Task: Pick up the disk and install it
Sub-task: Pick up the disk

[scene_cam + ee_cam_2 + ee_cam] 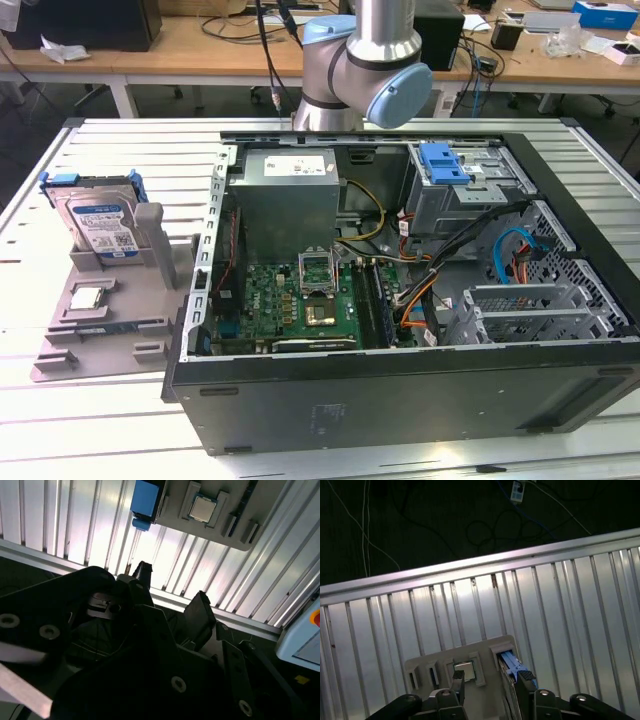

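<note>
Gripper (490, 681): fingers spread with nothing between them, hanging well above the grey holder (58, 345).
Disk (512, 664): stands on edge in a slot of the holder, blue frame uppermost and untouched. It lies ahead of one fingertip, not centred in the gap.
Chip (464, 670): lies flat in its recess just beside the disk, ahead of the other fingertip. It is the wrong thing to close on.
Step in hand: by my reading, the approach to the pick, with most of the descent yet to be made.
Doing it well: bring the disk's thin edge midway between the fingers, with the pads facing its broad sides. Descend straight along the slot and keep the spread until both sides are straddled.
Risk: a fingertip landing on the blue frame or the holder wall would likely jam or tilt the disk.
</note>
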Controlling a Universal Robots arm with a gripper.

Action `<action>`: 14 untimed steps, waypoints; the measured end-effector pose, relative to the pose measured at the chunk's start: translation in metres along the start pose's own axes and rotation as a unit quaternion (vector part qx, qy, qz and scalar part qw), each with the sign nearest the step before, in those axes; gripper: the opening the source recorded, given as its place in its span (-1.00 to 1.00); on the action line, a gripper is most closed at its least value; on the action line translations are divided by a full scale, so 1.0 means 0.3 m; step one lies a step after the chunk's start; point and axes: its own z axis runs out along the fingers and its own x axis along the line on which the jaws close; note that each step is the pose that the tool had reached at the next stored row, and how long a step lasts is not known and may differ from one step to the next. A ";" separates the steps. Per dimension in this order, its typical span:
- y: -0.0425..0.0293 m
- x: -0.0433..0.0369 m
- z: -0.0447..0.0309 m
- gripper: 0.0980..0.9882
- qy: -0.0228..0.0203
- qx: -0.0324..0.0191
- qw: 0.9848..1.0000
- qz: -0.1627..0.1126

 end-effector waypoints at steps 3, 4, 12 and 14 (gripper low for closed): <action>-0.002 -0.001 0.000 0.00 0.000 0.000 1.000 0.000; -0.004 -0.002 0.000 0.00 0.000 0.000 1.000 -0.001; -0.058 -0.039 -0.001 0.00 0.001 0.000 1.000 -0.014; -0.063 -0.043 -0.001 0.00 0.001 0.000 1.000 -0.016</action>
